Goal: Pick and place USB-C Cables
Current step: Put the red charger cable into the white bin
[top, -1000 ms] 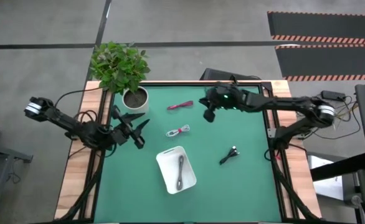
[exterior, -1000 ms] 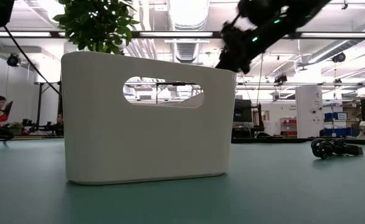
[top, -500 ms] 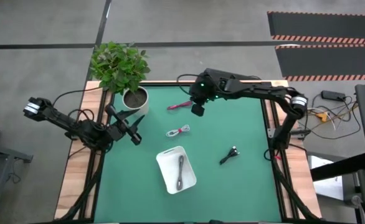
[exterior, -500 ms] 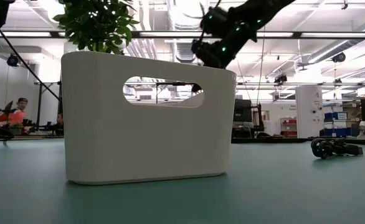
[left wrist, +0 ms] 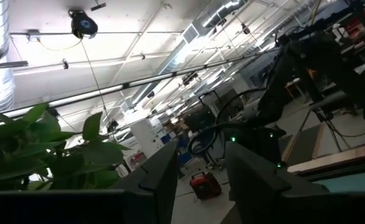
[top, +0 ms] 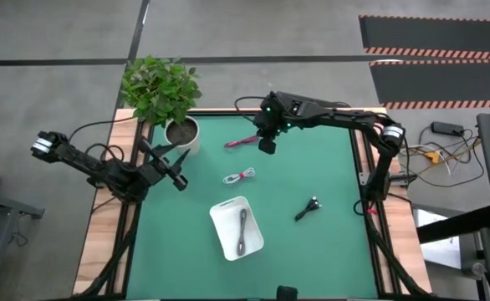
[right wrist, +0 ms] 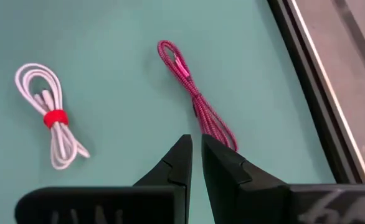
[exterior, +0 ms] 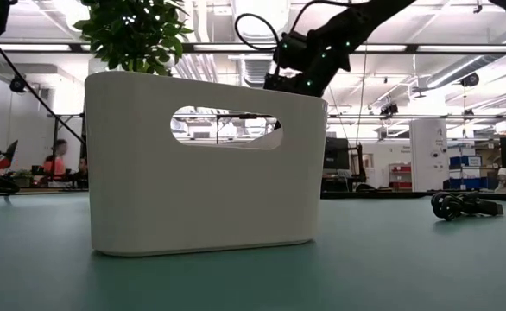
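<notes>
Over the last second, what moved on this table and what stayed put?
The right gripper swung from mid-table toward the magenta cable and now hovers beside it, fingers nearly closed, holding nothing. The left gripper drew back slightly, open. The white cable, black cable and tray with the grey cable are unchanged.

You've got two dark, slender jointed arms. Left arm (top: 103,171): matte black links, a pale grey-white ringed joint at its outer end, thin black cables looping along it. Right arm (top: 337,121): same black build, a light band at the elbow, a black cable arching off the wrist, small green lights glowing on the wrist housing. Right gripper (right wrist: 195,163): two black, wedge-shaped tapering fingers on a flat black bar. Left gripper (left wrist: 198,180): two dark blocky fingers, plain, unmarked.
</notes>
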Controlling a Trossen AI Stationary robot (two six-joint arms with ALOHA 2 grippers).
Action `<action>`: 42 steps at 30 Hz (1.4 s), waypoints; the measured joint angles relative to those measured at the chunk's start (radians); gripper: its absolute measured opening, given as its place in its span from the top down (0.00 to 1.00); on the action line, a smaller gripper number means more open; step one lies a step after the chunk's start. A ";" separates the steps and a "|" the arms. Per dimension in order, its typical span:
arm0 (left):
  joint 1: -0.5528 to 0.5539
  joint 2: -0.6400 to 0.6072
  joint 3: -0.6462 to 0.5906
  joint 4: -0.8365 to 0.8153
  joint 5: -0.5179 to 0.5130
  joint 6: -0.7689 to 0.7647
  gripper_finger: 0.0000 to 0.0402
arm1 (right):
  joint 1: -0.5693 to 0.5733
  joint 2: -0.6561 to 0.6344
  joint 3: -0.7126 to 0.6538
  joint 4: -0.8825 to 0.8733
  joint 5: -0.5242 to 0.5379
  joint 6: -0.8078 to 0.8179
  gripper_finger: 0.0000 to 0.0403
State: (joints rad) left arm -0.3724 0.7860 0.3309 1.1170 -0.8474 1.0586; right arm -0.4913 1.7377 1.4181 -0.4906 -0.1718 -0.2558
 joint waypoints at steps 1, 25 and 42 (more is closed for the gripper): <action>0.000 -0.002 0.000 0.001 0.000 -0.001 0.71 | -0.004 0.006 0.000 0.007 -0.007 -0.006 0.92; 0.000 -0.001 0.000 0.000 0.002 0.023 0.71 | -0.011 0.250 0.000 0.308 -0.090 -0.051 0.51; 0.000 0.005 0.000 0.001 0.005 0.023 0.71 | -0.011 0.300 0.000 0.318 0.007 -0.032 0.51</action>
State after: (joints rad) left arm -0.3721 0.7908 0.3313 1.1176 -0.8429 1.0820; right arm -0.5022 2.0376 1.4178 -0.1728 -0.1646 -0.2882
